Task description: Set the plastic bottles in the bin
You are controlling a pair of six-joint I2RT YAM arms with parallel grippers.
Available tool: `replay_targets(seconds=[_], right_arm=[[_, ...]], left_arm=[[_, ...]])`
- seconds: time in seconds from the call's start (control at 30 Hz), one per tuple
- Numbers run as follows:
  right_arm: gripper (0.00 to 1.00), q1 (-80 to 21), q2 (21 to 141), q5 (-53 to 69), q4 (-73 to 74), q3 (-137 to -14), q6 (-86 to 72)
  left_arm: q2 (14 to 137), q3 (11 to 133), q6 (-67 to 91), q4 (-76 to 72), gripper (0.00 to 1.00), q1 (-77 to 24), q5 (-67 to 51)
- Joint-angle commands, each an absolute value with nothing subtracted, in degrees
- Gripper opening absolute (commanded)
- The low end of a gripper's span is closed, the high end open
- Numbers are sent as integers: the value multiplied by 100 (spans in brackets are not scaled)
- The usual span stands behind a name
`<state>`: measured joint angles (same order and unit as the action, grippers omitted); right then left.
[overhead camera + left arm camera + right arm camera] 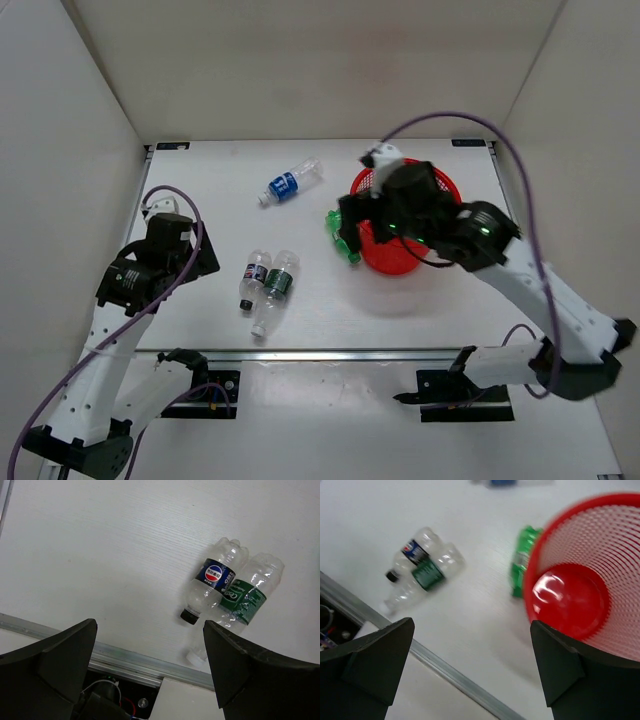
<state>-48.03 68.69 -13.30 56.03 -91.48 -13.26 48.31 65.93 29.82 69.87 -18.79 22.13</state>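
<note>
Surroundings: a white worktop point(200, 330) is boxed in by pale walls point(80, 100).
Left jaws point(150, 630): spread wide and empty, held over the near-left part of the worktop.
Right jaws point(472, 625): spread wide and empty, held above the left rim of the bin point(392, 258).
Green bottle point(342, 238): lying just left of the bin, almost under the right jaws, its long axis running roughly near to far.
Bin contents: only the bare red bottom is seen; no bottle is inside.
Dark-label bottle point(254, 277) and green-label bottle point(278, 287): lying side by side to the right of the left jaws, caps toward the near edge.
Blue-label bottle point(288, 184): lying far, between the arms.
Nearer arm: the right arm is judged better placed for the green bottle, the left for the pair.
</note>
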Motion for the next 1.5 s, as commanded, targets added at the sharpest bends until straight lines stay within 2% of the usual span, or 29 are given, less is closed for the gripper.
replay_targets(seconds=[0.0, 0.1, 0.17, 0.23, 0.27, 0.3, 0.47, 0.83, 1.1, 1.13, 1.2, 1.23, 1.27, 1.37, 1.47], right_arm=[[99, -5159, 7926, -1128, 5275, -9799, -1775], [99, -5842, 8533, -1029, 4941, -9782, -2081], [99, -5871, 9051, -827, 4834, -9809, -2477], [98, -5845, 9315, -965, 4642, -9686, -2889], [92, -5819, 9456, -1097, 4406, -9442, -3257], [90, -5714, 9474, -872, 4160, -9118, -3313], [91, -5335, 10115, -263, 3630, -8763, -3964], [92, -5862, 12180, -1352, 4218, -10537, -3893], [89, -6064, 12920, -1670, 4974, -10723, -4201], [86, -6091, 12955, -1618, 4888, -10636, -4192], [57, -6047, 12894, -1564, 4843, -10565, -4175], [37, -6047, 12885, -1538, 4860, -10625, -4192], [30, -6064, 12833, -1599, 4947, -10704, -4175], [20, -6038, 12551, -1749, 5027, -10889, -4087], [17, -5898, 12035, -1705, 5089, -11091, -3886]], left_arm=[[4852, 6391, 3006, 6689, 99, -1819, 2215], [4712, 6021, 3102, 6478, 98, -1802, 1969], [4623, 5916, 3146, 6425, 99, -1767, 1934], [4544, 5950, 3181, 6459, 99, -1749, 2047], [4500, 5968, 3190, 6486, 99, -1740, 2144], [4456, 5985, 3217, 6530, 99, -1723, 2232], [4395, 6073, 3068, 6688, 98, -1749, 2232], [4175, 5695, 3068, 6601, 99, -1863, 1925], [4087, 5739, 3024, 6697, 99, -1872, 2083], [4061, 5713, 2989, 6689, 99, -1855, 2048], [4017, 5643, 2997, 6610, 98, -1872, 2057], [4017, 5660, 3014, 6609, 98, -1837, 2039], [3990, 5634, 3015, 6592, 98, -1872, 1996], [4061, 5537, 3006, 6478, 99, -1881, 1820], [4157, 5458, 3032, 6320, 98, -1907, 1697]])
